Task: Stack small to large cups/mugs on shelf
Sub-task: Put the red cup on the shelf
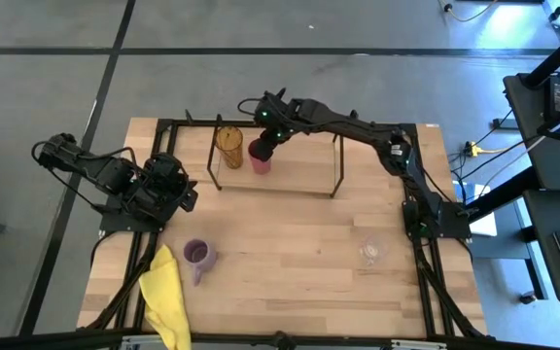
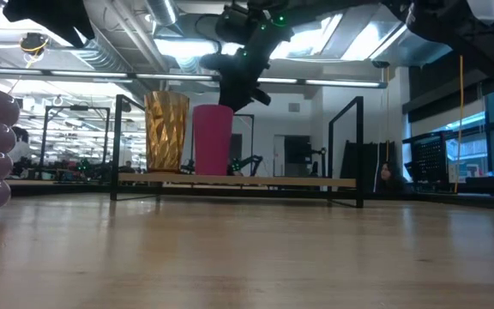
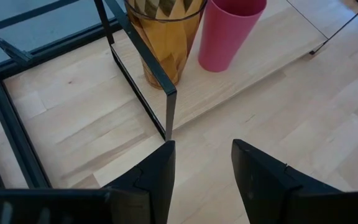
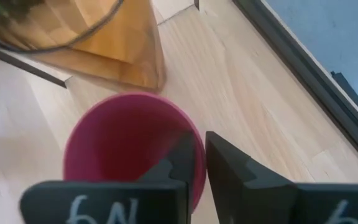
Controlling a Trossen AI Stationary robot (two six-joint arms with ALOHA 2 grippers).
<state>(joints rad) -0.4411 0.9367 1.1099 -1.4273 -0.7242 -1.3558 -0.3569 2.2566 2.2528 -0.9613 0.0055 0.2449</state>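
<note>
The shelf [image 1: 290, 185] stands at the table's far middle. On its wooden board [image 2: 273, 182] the amber tumbler [image 1: 228, 144] and the red cup [image 1: 260, 156] stand upright side by side on their bases. My right gripper [image 1: 265, 138] is above the red cup [image 4: 123, 149], shut on its rim. The purple mug [image 1: 199, 255] stands on the table near the left, and the clear glass [image 1: 370, 253] on the table toward the right. My left gripper [image 3: 204, 168] is open and high over the table, left of the shelf. My right gripper holds the red cup by its rim [image 4: 194, 134], on the side away from the amber tumbler [image 4: 92, 43]. One finger [image 4: 173, 165] is inside the cup and one [image 4: 235, 171] outside. It comes from above, pointing down. The cup [image 2: 213, 142] stands upright on the shelf board.
A yellow cloth [image 1: 166, 297] lies at the table's near left corner. The black frame [image 1: 421, 243] runs around the table's edges. The shelf's thin end rods [image 3: 142, 62] rise just ahead of my left gripper. Bare board lies to the right of the red cup [image 1: 304, 180].
</note>
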